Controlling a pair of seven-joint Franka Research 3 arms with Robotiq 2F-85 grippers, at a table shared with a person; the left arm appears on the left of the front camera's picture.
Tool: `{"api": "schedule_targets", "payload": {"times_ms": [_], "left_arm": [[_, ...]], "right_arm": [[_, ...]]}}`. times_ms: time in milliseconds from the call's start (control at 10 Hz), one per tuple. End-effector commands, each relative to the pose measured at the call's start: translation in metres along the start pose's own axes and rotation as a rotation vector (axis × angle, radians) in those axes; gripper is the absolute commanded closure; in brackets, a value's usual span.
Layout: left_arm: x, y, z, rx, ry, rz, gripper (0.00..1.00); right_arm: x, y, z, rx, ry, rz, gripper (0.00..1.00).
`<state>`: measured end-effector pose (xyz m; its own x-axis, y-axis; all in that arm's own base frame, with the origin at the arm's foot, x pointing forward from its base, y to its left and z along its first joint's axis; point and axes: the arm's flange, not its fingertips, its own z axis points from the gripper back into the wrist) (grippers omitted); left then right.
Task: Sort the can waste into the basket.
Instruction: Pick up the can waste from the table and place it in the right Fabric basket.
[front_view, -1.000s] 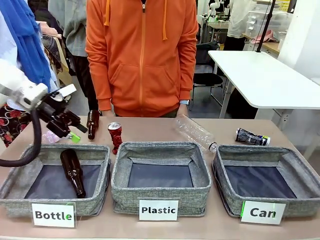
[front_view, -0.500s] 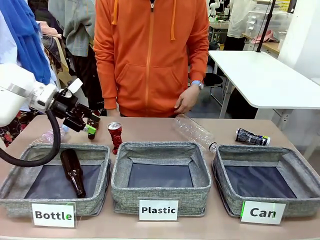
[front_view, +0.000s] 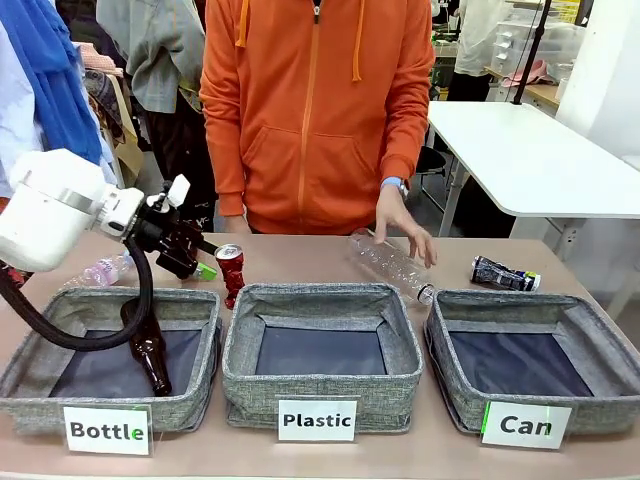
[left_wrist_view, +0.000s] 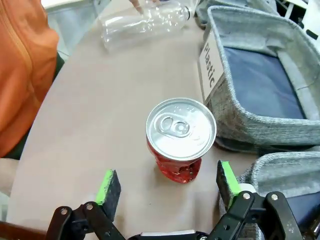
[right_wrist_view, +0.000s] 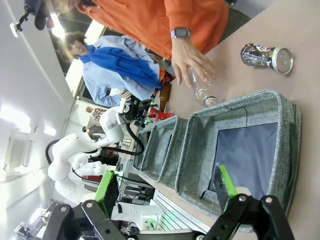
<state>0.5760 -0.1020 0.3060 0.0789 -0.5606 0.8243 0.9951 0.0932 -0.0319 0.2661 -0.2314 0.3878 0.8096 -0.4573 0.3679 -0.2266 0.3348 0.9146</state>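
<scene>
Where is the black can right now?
In the front view the black can lies on its side at the robot's right, just behind the Can basket and right of the clear plastic bottle.

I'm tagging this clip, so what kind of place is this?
Likely a robotics lab set up for waste sorting: a white robot arm, labelled grey baskets, and a white worktable behind the person.

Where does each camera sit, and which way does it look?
Front view: fixed on the robot's side, facing the person across the table; left gripper by the red can.
Left wrist view: on the left arm, looking down its open fingers at that can's top.
Right wrist view: on the right arm, rolled sideways; open right gripper facing the Can basket.
Shared: black can, in front and right wrist views.
</scene>
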Motion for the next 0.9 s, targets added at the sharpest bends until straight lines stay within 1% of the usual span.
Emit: {"api": "schedule_targets", "payload": {"times_ms": [0,500,800], "left_arm": [[-0.004,0.003,-0.011,0.001,-0.01,0.0,0.0],[-0.002,0.006,-0.033,-0.031,-0.049,-0.002,0.0],[0.001,0.01,-0.042,-0.056,-0.056,-0.004,0.0]], "right_arm": [[0.002,-0.001,-0.001,0.018,-0.02,0.029,0.0],[0.002,-0.001,-0.001,0.018,-0.02,0.029,0.0],[0.002,-0.001,-0.001,0.018,-0.02,0.029,0.0]]}}
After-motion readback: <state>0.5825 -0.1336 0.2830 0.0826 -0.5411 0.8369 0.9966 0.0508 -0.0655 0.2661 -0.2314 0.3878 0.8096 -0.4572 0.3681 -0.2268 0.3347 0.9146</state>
